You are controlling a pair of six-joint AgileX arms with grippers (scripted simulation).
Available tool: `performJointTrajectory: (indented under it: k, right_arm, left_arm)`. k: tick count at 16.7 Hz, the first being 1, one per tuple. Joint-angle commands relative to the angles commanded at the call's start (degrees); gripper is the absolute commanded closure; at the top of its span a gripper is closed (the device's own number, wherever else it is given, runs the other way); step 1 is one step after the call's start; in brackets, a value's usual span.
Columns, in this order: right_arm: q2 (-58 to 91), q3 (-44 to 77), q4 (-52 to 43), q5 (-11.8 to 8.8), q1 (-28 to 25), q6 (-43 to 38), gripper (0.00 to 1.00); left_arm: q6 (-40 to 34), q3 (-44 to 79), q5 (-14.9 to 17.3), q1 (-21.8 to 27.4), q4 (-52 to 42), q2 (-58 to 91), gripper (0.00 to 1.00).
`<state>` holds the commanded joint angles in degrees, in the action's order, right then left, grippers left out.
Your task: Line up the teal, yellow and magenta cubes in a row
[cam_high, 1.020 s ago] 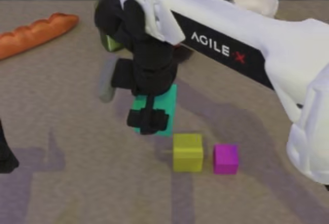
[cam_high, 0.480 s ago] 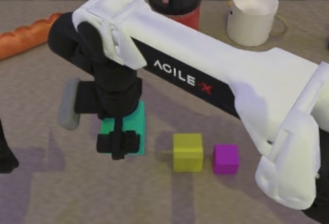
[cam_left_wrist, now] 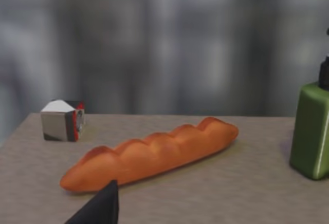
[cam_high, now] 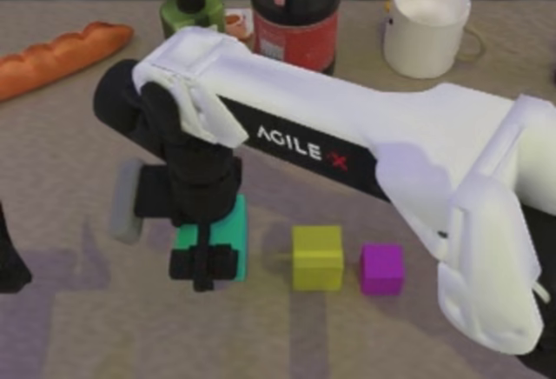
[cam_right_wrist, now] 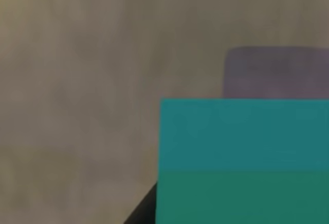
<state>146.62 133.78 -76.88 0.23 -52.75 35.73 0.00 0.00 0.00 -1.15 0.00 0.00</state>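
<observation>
My right hand sits over the teal cube, its black fingers down across the cube's near-left part; from above I cannot tell whether they are clamped on it or standing apart. In the right wrist view the teal cube fills the frame's lower right, with bare tabletop beyond it. The cube lies left of centre, toward 7 o'clock from the middle of the tabletop. At its 3 o'clock, a clear gap away, is the yellow cube, and just past that at 3 o'clock the magenta cube — these two near each other, not touching, near edges roughly level.

Open room: bare surface runs along the near edge at 6 o'clock under all three cubes, and off to 9 o'clock of the teal one. The right arm's white body crosses from 4 o'clock up over the centre, so the space behind the yellow and magenta cubes is covered by it.

The far edge at 12 o'clock is crowded — a bread loaf at 10 o'clock, a green pump bottle, a cola bottle with a red label too small to read, and a white mug at 1 o'clock. The arm reads "AGILE X".

My left hand is parked at the tabletop's left edge, 9 o'clock; I cannot tell its state. Its wrist view shows the bread loaf, the green pump bottle and a small white-and-red box.
</observation>
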Motion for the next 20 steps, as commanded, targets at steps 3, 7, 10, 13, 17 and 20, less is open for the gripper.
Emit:
performJointTrajectory:
  k: [3,7,10,13,17,20]
  right_arm:
    - [-0.4,-6.2,5.7,0.0,-0.3,0.2,1.00]
    - [-0.5,-7.4,7.0,0.0,-0.4,0.2,1.00]
    - [-0.5,-7.4,7.0,0.0,-0.4,0.2,0.85]
    - [-0.5,-7.4,7.0,0.0,-0.4,0.2,0.62]
    - [-0.5,-7.4,7.0,0.0,-0.4,0.2,0.32]
    - [-0.5,-7.4,7.0,0.0,-0.4,0.2,0.10]
  left_arm:
    - [0.0,0.0,0.0,0.0,0.0,0.0,0.00]
    - [0.0,0.0,0.0,0.0,0.0,0.0,0.00]
    - [0.0,0.0,0.0,0.0,0.0,0.0,0.00]
    - [0.0,0.0,0.0,0.0,0.0,0.0,0.00]
    - [0.0,0.0,0.0,0.0,0.0,0.0,0.00]
    - [0.0,0.0,0.0,0.0,0.0,0.0,0.00]
